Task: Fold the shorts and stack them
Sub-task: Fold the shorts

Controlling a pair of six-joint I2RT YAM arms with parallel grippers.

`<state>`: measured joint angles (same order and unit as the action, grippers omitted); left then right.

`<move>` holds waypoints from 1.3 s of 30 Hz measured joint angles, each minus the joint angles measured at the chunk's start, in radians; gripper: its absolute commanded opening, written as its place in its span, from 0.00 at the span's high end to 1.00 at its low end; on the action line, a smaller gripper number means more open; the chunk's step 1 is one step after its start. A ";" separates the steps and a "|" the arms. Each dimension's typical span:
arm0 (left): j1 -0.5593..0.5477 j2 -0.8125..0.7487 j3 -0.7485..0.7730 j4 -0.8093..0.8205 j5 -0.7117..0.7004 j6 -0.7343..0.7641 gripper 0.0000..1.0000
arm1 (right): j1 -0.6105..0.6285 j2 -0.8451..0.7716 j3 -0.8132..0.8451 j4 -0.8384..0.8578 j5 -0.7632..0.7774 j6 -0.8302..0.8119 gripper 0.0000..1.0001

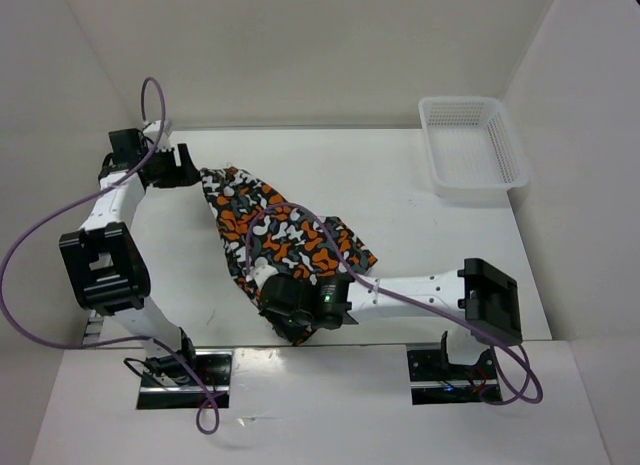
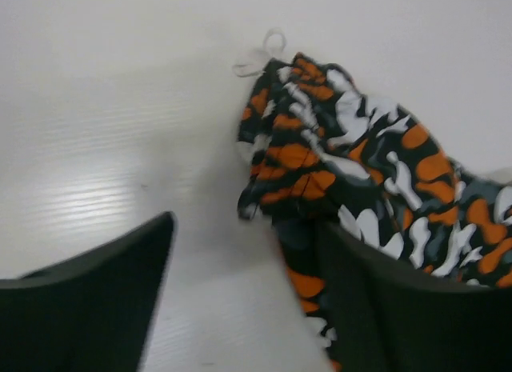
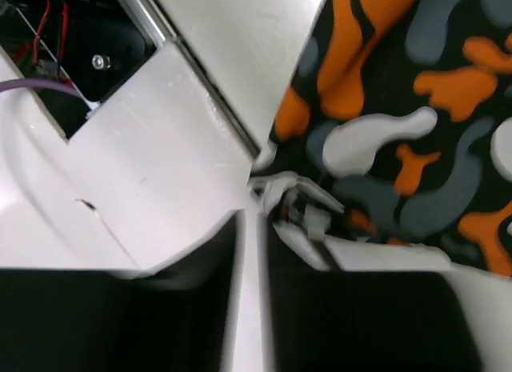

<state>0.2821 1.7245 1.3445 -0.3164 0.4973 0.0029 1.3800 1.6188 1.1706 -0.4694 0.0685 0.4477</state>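
The shorts (image 1: 285, 230), printed with orange, white, black and grey-teal blotches, lie crumpled in a slanted heap on the white table (image 1: 430, 245). My left gripper (image 1: 193, 168) is open at their far-left corner. In the left wrist view (image 2: 244, 228) its right finger (image 2: 384, 308) rests over the fabric edge (image 2: 352, 164), and a white drawstring (image 2: 260, 56) sticks out. My right gripper (image 1: 288, 325) is at the shorts' near end. In the right wrist view (image 3: 256, 220) its jaws are almost together, with a bunched pale hem (image 3: 300, 204) at the tips.
A white mesh basket (image 1: 462, 101) stands at the far right of the table. White walls enclose the back and both sides. The arm bases and the table's near edge (image 3: 208, 84) are close behind my right gripper. Purple cables loop along both arms.
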 measured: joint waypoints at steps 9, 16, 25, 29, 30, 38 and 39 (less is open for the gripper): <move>0.008 -0.196 0.031 -0.027 -0.101 -0.007 0.23 | -0.002 -0.033 -0.053 -0.018 0.043 0.062 0.24; -0.053 -0.196 -0.031 0.006 -0.098 -0.002 0.29 | -0.303 -0.314 -0.199 -0.005 0.076 0.269 0.72; -0.248 0.025 -0.102 0.028 -0.124 -0.006 0.12 | -0.620 -0.427 -0.456 0.017 -0.064 0.533 0.04; -0.269 0.080 -0.138 0.038 -0.130 -0.007 0.12 | -0.621 -0.353 -0.494 0.059 -0.134 0.585 0.15; -0.269 0.085 -0.145 0.042 -0.132 -0.007 0.12 | -0.621 -0.336 -0.500 0.079 -0.144 0.594 0.22; -0.279 0.090 -0.177 0.065 -0.173 -0.007 0.13 | -0.626 -0.160 -0.509 0.224 -0.179 0.598 0.54; -0.279 0.090 -0.180 0.066 -0.183 -0.007 0.13 | -0.634 -0.139 -0.507 0.240 -0.189 0.593 0.63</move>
<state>0.0029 1.8141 1.1641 -0.2504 0.3145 -0.0044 0.7464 1.4796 0.6636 -0.2291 -0.1207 1.0405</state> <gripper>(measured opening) 0.875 0.478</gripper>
